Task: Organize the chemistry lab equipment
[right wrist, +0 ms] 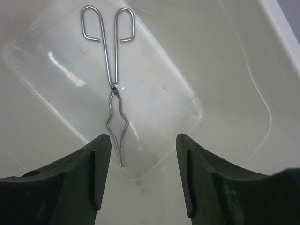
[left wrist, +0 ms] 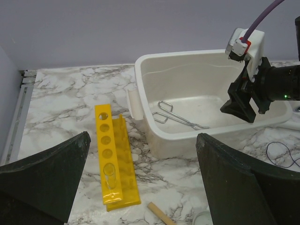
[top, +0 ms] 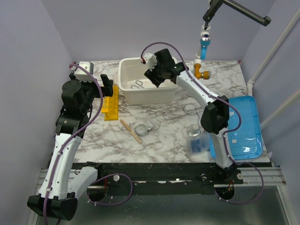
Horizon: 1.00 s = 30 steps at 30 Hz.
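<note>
Marbled worktop [top: 154, 117], white tub [top: 127, 91] at 12 o'clock serving, I judge, as the collecting bin: the tongs [right wrist: 114, 89] lie flat on its floor. My right tool [right wrist: 143, 173] hangs above them, partway open, gripping nothing. My left tool [left wrist: 140, 164] at 9 o'clock is spread wide and empty, facing the yellow rack [left wrist: 112, 159], probably lined up for it; stick [top: 130, 131] and bag [top: 199, 143] wait toward 6 o'clock

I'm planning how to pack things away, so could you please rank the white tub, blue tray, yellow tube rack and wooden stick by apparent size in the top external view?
1. White tub and blue tray: about alike, the right arm covering part of each, so unranked.
2. Yellow tube rack.
3. Wooden stick.
</note>
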Available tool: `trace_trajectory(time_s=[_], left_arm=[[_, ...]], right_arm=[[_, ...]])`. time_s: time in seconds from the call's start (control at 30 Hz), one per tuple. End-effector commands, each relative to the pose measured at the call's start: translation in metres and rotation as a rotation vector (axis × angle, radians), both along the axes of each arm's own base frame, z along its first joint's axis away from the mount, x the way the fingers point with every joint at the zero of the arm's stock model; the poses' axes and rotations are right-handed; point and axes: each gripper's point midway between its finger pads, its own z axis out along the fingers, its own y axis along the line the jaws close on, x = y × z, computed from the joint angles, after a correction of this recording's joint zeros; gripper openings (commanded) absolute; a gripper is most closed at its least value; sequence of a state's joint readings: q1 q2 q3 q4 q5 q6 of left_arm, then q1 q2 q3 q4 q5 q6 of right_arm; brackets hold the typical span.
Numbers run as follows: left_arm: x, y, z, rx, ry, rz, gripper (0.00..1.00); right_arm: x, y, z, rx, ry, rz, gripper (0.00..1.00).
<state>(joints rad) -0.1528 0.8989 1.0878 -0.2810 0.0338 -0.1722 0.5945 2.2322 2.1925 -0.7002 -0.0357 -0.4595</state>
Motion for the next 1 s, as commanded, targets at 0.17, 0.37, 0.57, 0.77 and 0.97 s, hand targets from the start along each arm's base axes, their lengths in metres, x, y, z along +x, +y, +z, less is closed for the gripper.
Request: trace_trajectory(time_s=[0.17, 0.37, 0.57, 0.77, 0.97], left_arm=[[-0.001, -0.003, 0.006, -0.016, -0.006, -0.008, 0.98], [0.003, -0.005, 0.002, -0.021, 0.010, -0.016, 0.99], [0.005, -0.007, -0.002, -0.030, 0.027, -0.023, 0.99], [0.009, -0.015, -0.008, -0.059, 0.055, -0.054, 0.99], [0.011, -0.016, -0.012, -0.064, 0.055, -0.056, 0.99]], right_arm=[[-0.021, 0.018, 0.133, 0.382, -0.119, -0.053, 0.98], [-0.060, 0.022, 0.181, 0.673, -0.027, -0.110, 0.98], [-0.100, 0.011, 0.148, 0.749, 0.110, -0.276, 0.97], [-0.151, 0.006, 0.073, 0.620, 0.231, -0.404, 0.92], [-0.205, 0.027, 0.007, 0.550, 0.390, -0.352, 0.91]])
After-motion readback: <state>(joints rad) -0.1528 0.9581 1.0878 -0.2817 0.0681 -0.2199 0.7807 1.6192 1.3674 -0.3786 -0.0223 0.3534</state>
